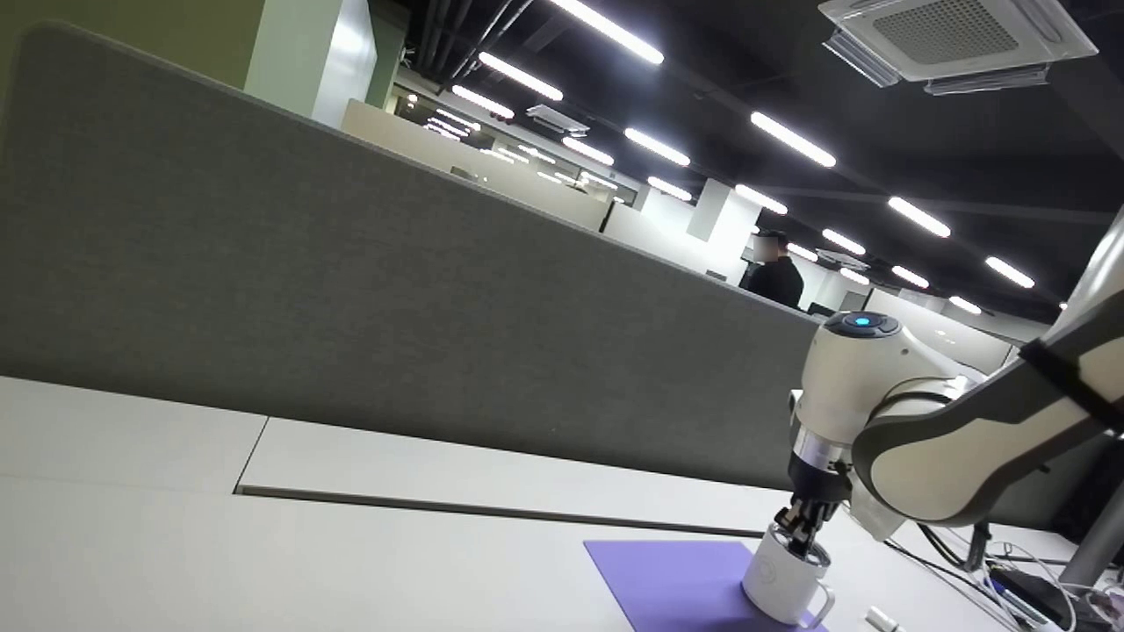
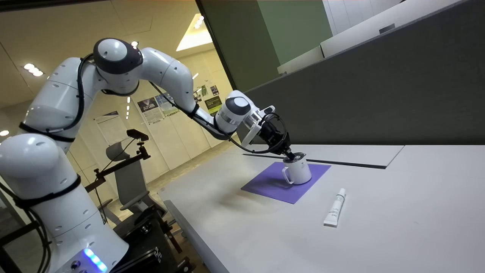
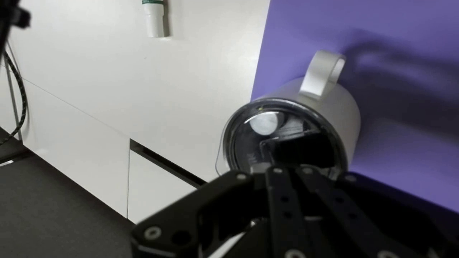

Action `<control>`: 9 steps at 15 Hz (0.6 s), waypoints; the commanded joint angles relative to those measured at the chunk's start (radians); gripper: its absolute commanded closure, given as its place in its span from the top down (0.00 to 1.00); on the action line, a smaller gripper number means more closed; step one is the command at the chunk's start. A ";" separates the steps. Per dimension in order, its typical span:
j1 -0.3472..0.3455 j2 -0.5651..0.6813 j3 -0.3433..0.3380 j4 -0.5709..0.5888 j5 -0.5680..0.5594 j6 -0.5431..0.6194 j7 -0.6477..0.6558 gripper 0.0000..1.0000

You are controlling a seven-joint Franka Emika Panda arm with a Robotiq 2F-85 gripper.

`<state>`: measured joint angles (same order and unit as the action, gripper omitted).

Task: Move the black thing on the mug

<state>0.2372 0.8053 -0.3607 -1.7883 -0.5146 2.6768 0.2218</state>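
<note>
Toward the tabletop [image 2: 398, 227] edge lined by one grey partition [image 2: 363, 98], one white mug [image 2: 299, 172] stood upright on one purple mat [image 2: 269, 189]. Its single handle pointed away from that edge. One clear lid [image 3: 247, 154] covered the mouth. One gripper [image 3: 292, 168], carried on one white arm [image 2: 166, 72], reached the lid from above. Its jaws stood narrow, close together; whether anything was held between them could not be told. One black patch [image 3: 304, 148] showed on the lid at the tips of the jaws; whether it was the item to be moved or a reflection could not be determined.

Obstructions: the gripper hid part of the lid's rim. One white tube [image 2: 335, 208] lay apart from the mat, farther from the partitioned edge than the mug, its cap directed toward that edge. One dark slot [image 2: 348, 163] ran between the mat and the partition. One black cable [image 3: 24, 100] curved near the partitioned edge in the wrist view. One office chair [image 2: 130, 180] stood past the tabletop corner on the arm's side. One person [image 1: 777, 276] in dark clothing was visible beyond the partition.
</note>
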 commanded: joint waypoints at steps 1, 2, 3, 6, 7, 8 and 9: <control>0.031 0.013 -0.033 0.009 -0.011 0.016 0.074 0.00; 0.035 0.014 -0.037 0.007 -0.008 0.018 0.079 0.00; 0.039 0.014 -0.039 0.004 -0.008 0.021 0.085 0.00; 0.042 0.009 -0.042 0.001 -0.004 0.027 0.098 0.00; 0.039 0.005 -0.038 0.000 0.002 0.026 0.098 0.00; 0.035 0.003 -0.034 0.000 0.007 0.024 0.096 0.00; 0.037 0.002 -0.037 -0.001 0.008 0.023 0.099 0.00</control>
<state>0.2635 0.8125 -0.3828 -1.7886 -0.5098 2.6987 0.2814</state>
